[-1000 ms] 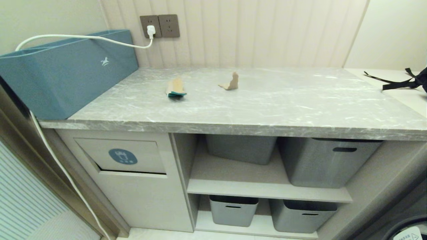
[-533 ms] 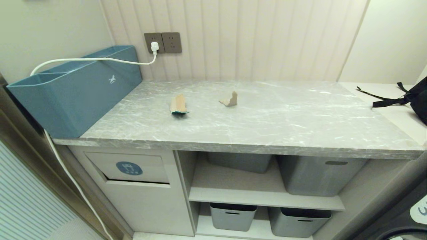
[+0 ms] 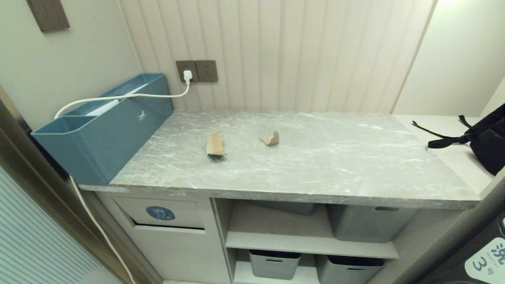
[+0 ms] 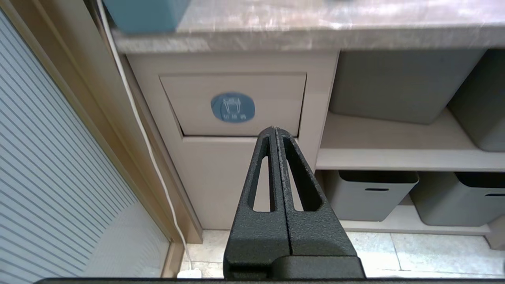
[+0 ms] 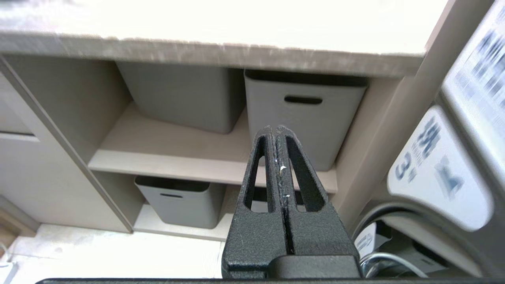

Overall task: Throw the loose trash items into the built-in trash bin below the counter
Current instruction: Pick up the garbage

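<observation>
Two loose trash items lie on the grey marble counter (image 3: pixel 323 165): a teal wad with a tan face (image 3: pixel 215 144) and, to its right, a tan cardboard piece (image 3: pixel 270 138). Below the counter's left end is the trash bin (image 3: pixel 161 213), a beige flap with a blue oval sticker (image 4: pixel 232 107). Neither arm shows in the head view. My left gripper (image 4: pixel 275 129) is shut and empty, held low in front of the flap. Shut and empty too, my right gripper (image 5: pixel 275 128) faces the shelves under the counter's right part.
A teal box (image 3: pixel 104 126) with a white cable (image 3: pixel 118 97) plugged into the wall sits at the counter's left end. A black strapped bag (image 3: pixel 483 142) lies at the far right. Grey plastic boxes (image 3: pixel 365 223) fill the open shelves. A slatted door (image 4: pixel 51 177) stands left.
The whole head view has shifted: the camera has risen, so the counter top shows more from above and the shelves sit lower in the picture. The trash items have not moved on the counter.
</observation>
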Controlling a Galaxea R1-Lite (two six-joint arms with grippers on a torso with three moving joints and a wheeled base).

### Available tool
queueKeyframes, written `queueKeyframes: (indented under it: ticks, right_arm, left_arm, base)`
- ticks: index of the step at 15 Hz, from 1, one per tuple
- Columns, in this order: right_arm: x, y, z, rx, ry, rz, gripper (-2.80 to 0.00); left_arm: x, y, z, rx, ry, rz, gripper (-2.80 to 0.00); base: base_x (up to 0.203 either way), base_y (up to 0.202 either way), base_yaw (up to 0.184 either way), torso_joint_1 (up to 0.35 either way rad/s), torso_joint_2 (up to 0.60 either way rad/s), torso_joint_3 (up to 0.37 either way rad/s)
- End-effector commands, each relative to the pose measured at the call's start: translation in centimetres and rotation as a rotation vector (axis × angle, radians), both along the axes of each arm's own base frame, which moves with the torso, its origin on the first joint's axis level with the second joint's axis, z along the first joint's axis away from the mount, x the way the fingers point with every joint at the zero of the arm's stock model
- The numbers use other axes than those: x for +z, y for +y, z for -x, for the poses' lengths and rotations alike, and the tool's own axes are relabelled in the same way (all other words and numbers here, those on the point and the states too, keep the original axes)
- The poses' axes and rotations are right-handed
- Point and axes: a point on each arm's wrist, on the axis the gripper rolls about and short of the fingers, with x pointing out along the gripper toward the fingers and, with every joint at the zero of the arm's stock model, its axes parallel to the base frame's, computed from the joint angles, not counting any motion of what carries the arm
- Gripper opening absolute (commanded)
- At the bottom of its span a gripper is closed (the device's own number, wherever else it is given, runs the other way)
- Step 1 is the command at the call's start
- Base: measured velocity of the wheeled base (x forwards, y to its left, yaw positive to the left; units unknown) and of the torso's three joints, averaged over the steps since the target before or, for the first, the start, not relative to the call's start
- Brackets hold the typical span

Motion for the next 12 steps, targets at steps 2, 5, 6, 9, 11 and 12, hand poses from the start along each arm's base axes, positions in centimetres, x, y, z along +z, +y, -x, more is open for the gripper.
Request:
queueKeyframes:
  ticks: [2, 5, 6, 9, 11, 12]
  right_arm:
    - [0.0, 0.0, 0.0, 0.001, -0.001, 0.001, -2.80]
    - [0.0, 0.0, 0.0, 0.001, -0.001, -0.001, -2.80]
    - [0.0, 0.0, 0.0, 0.001, -0.001, -0.001, -2.80]
    - [0.0, 0.0, 0.0, 0.001, -0.001, -0.001, -2.80]
    - [0.0, 0.0, 0.0, 0.001, -0.003, -0.001, -2.80]
    - [0.0, 0.0, 0.0, 0.001, -0.003, -0.001, -2.80]
  left_arm:
    - [0.0, 0.0, 0.0, -0.001, -0.001, 0.000, -2.80]
    - [0.2, 0.0, 0.1, -0.011, -0.009, 0.002, -2.80]
    - [0.3, 0.0, 0.1, -0.015, -0.010, 0.002, -2.80]
    - [4.5, -0.1, -0.1, -0.051, -0.003, 0.003, -2.80]
    - [8.7, -0.2, -2.0, -0.146, 0.074, 0.017, -2.80]
    - [10.6, -0.4, -3.5, -0.188, 0.116, 0.031, -2.80]
  base:
    - [0.000, 0.000, 0.000, 0.288, -0.61, -0.324]
    - [0.000, 0.000, 0.000, 0.191, -0.44, -0.201]
    - [0.000, 0.000, 0.000, 0.017, -0.02, -0.027]
    - [0.000, 0.000, 0.000, 0.018, 0.00, -0.013]
    - [0.000, 0.000, 0.000, 0.000, 0.00, 0.000]
    - [0.000, 0.000, 0.000, 0.000, 0.00, 0.000]
